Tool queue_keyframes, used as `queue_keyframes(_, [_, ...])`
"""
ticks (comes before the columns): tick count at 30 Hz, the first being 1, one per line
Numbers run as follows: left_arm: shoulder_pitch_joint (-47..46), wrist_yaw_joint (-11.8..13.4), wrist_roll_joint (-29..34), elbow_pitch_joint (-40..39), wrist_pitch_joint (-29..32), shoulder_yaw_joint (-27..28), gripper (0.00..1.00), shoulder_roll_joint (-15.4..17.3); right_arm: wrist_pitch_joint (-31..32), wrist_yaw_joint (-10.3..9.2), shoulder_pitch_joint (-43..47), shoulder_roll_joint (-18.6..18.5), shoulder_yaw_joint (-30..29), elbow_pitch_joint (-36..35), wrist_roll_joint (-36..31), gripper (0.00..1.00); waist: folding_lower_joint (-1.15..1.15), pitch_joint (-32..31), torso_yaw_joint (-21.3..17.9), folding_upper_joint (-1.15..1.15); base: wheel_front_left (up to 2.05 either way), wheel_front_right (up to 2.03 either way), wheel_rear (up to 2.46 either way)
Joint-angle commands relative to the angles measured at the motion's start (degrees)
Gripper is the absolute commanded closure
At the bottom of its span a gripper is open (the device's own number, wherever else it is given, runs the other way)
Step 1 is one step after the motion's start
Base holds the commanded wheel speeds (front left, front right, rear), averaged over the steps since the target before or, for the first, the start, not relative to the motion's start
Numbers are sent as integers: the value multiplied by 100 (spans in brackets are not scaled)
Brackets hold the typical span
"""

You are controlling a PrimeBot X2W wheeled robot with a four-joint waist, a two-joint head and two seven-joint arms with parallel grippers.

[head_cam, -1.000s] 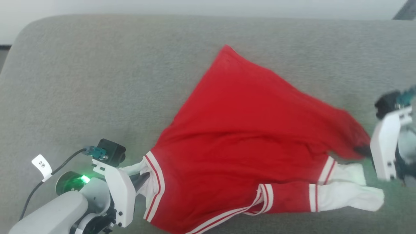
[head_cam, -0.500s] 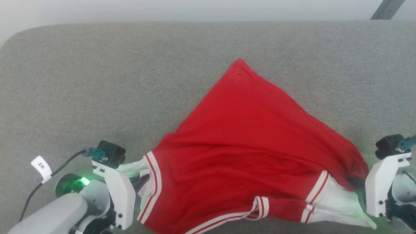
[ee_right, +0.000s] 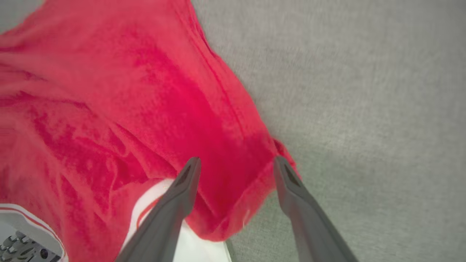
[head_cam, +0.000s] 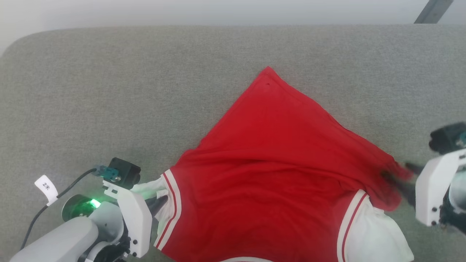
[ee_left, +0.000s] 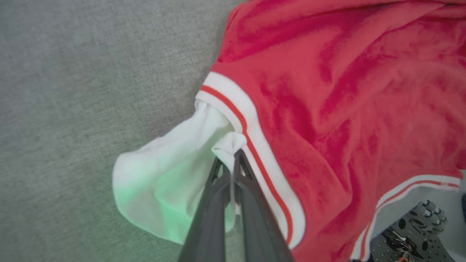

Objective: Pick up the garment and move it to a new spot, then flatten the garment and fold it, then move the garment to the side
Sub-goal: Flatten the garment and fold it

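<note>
On the grey fabric-covered tabletop (head_cam: pixel 109 91), the garment (head_cam: pixel 276 156) is lying spread out with its plain red side up. One red corner is pointing toward the far edge, and the body is widening toward the robot in soft folds.

At the lower left of the head view, the left end effector (head_cam: pixel 160 202) is gripping the garment's white sleeve (head_cam: pixel 145 189). The left wrist view is showing its two dark fingers pressed together at the tips (ee_left: pixel 233 160), pinching a small bunch of white sleeve cloth (ee_left: pixel 164 182) just beside the red-and-white striped trim (ee_left: pixel 247 134). A green light (head_cam: pixel 95 201) is glowing on that wrist and tinting the sleeve, and a dark cable with a white tag (head_cam: pixel 46 185) is trailing off to the left.

At the right edge of the head view, the right end effector (head_cam: pixel 400 176) is standing with its fingers spread wide apart, holding nothing. In the right wrist view (ee_right: pixel 236 162) the garment's red hem corner (ee_right: pixel 255 182) is lying loose in the gap between the two fingers, with one finger over the cloth and the other along its outer edge. The other white sleeve (head_cam: pixel 371 233) is resting on the tabletop just below that corner, near the bottom of the head view.
</note>
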Motion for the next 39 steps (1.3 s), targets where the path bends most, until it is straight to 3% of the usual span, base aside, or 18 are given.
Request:
queue_keyframes(1, [3, -8, 22, -19, -1, -28, 100, -44, 48, 0, -215, 22, 16, -298, -104, 0, 0, 1, 55, 0, 0, 0, 0])
queue_keyframes(7, [-109, -41, 91, -24, 28, -62, 100, -140, -51, 0, -919, 24, 400, -447, -270, 0, 0, 57, 221, 0, 0, 0, 0])
queue_keyframes(10, [-202, -75, 138, -12, 45, -93, 100, -218, -341, 0, -1546, 22, 802, -119, -360, 0, 0, 134, 367, 0, 0, 0, 0])
queue_keyframes(19, [-525, -275, 274, 151, 60, -208, 100, -598, -1179, 0, -3456, 45, 2226, 1827, -180, 0, 0, 423, 959, 0, 0, 0, 0])
queue_keyframes(27, [-805, -498, 380, 430, -1, -298, 100, -993, -1421, 0, -4658, 122, 3269, 3713, 90, 0, 0, 714, 1463, 0, 0, 0, 0])
queue_keyframes(29, [-917, -610, 405, 599, -40, -321, 100, -1160, -1413, -1, -5039, 152, 3690, 4422, 269, 0, 0, 863, 1651, 0, 0, 0, 0])
queue_keyframes(37, [-993, -777, 381, 962, -150, -339, 100, -1347, -777, 2, -5040, 189, 4605, 5352, 873, 0, 0, 996, 1817, 0, 0, 0, 0])
queue_keyframes(39, [-1002, -803, 370, 1041, -170, -337, 100, -1372, -629, 2, -5006, 150, 4763, 5476, 1013, 100, 0, 998, 1822, 0, 0, 0, 0])
